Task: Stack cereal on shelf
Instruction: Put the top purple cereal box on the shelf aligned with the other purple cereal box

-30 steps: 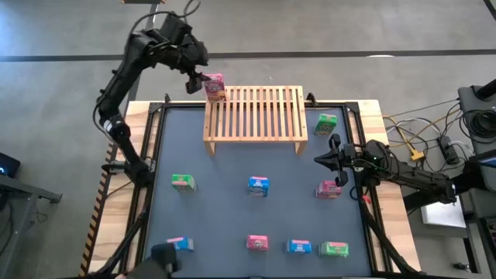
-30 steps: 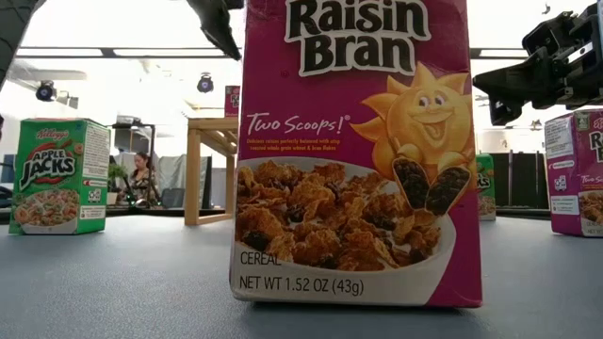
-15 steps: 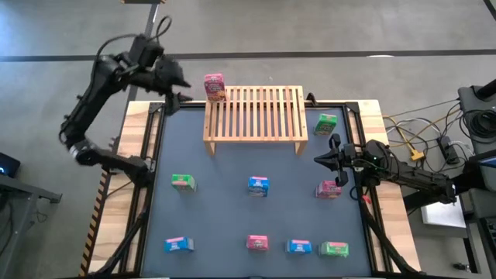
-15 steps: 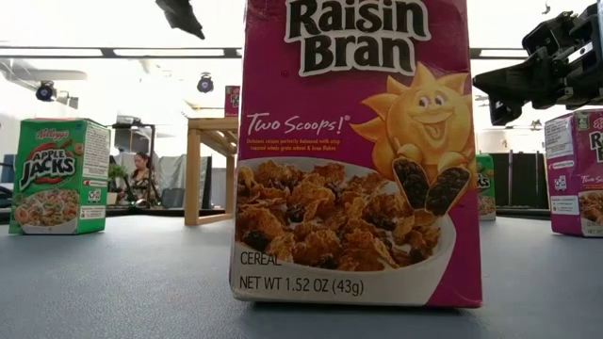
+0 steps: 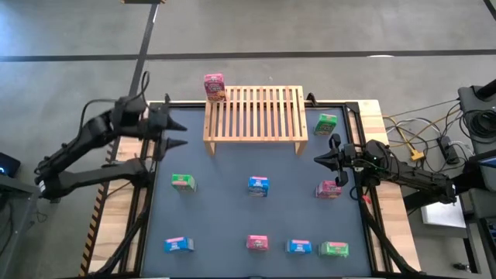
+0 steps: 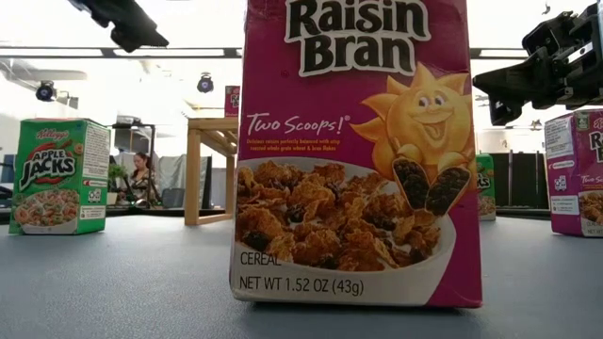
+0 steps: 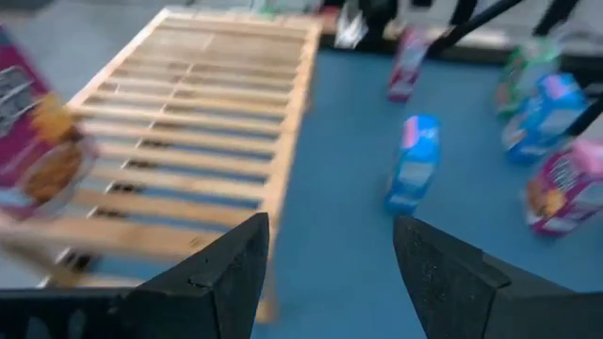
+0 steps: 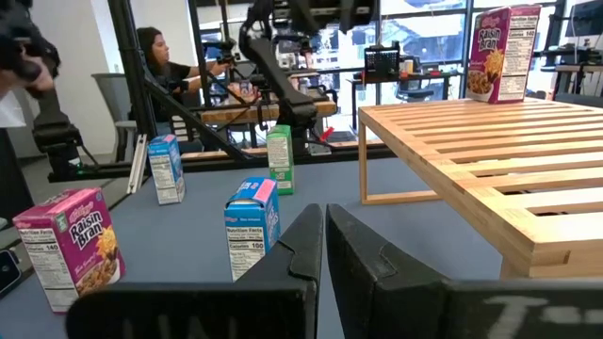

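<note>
Nearest you along the counter (image 5: 232, 209) front edge sit four boxes: a blue box (image 5: 179, 244), a Raisin Bran box (image 5: 257, 242), another blue box (image 5: 298, 246) and a green one (image 5: 335, 249). Mid-counter you've got an Apple Jacks box (image 5: 183, 181), a blue box (image 5: 258, 185) and a pink box (image 5: 328, 188). Your right hand (image 5: 319, 160) hovers above that pink one, fingers pinched together, empty. Your left hand (image 5: 180, 133) hangs left of the shelf (image 5: 254, 114), fingers spread, carrying nothing. One pink box (image 5: 215, 87) stands upright on the shelf's far left corner; a green box (image 5: 326, 123) waits right of it.
</note>
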